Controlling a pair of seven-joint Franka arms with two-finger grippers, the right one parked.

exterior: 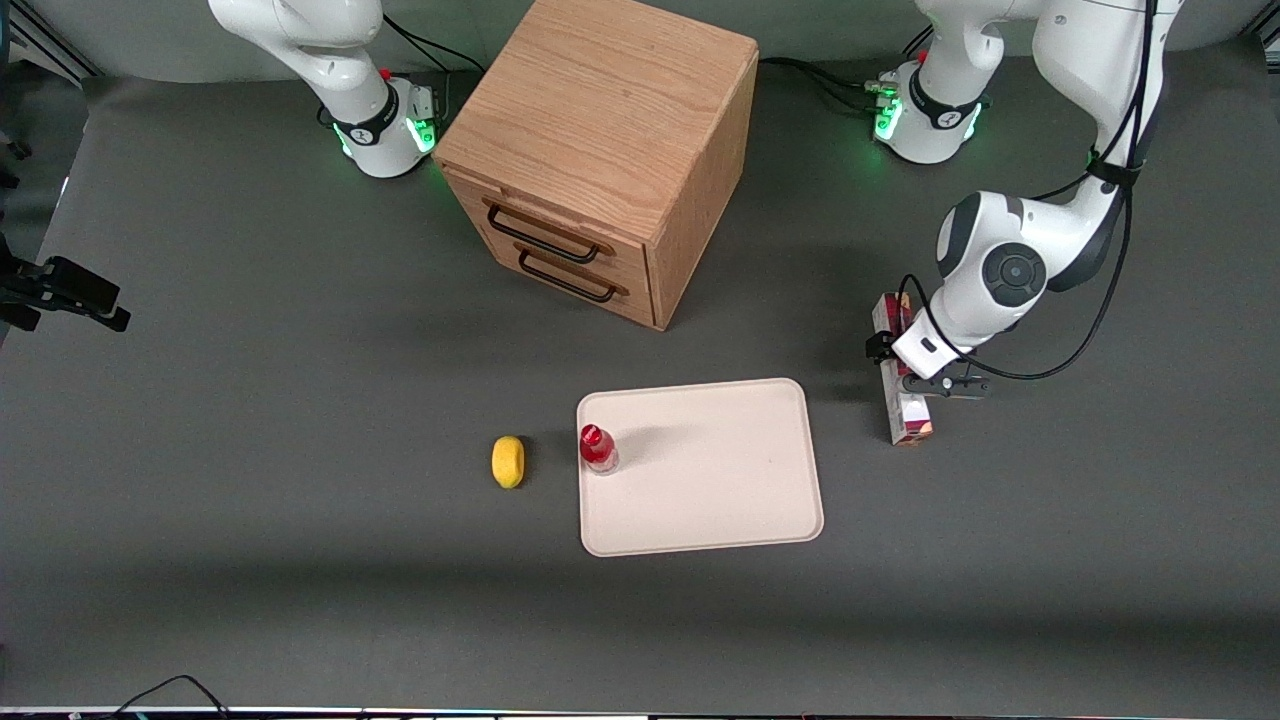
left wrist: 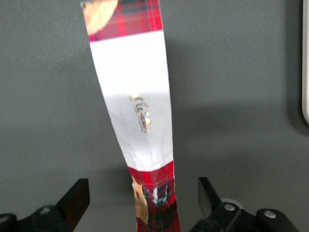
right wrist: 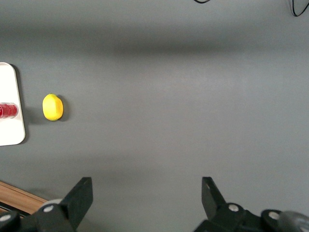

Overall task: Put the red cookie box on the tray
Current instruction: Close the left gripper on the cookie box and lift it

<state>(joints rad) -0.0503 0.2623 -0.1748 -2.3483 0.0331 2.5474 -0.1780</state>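
The red cookie box lies on the grey table beside the tray, toward the working arm's end. It is a long narrow carton, red tartan with a white middle section. My left gripper hangs directly over the box, open, with one black finger on each side of the carton and a clear gap to both. The fingers do not touch it. The tray is pale beige with rounded corners and lies flat near the table's middle; its edge shows in the left wrist view.
A small red-capped bottle stands on the tray's corner nearest the parked arm's end. A yellow lemon lies beside the tray on the table. A wooden drawer cabinet stands farther from the front camera than the tray.
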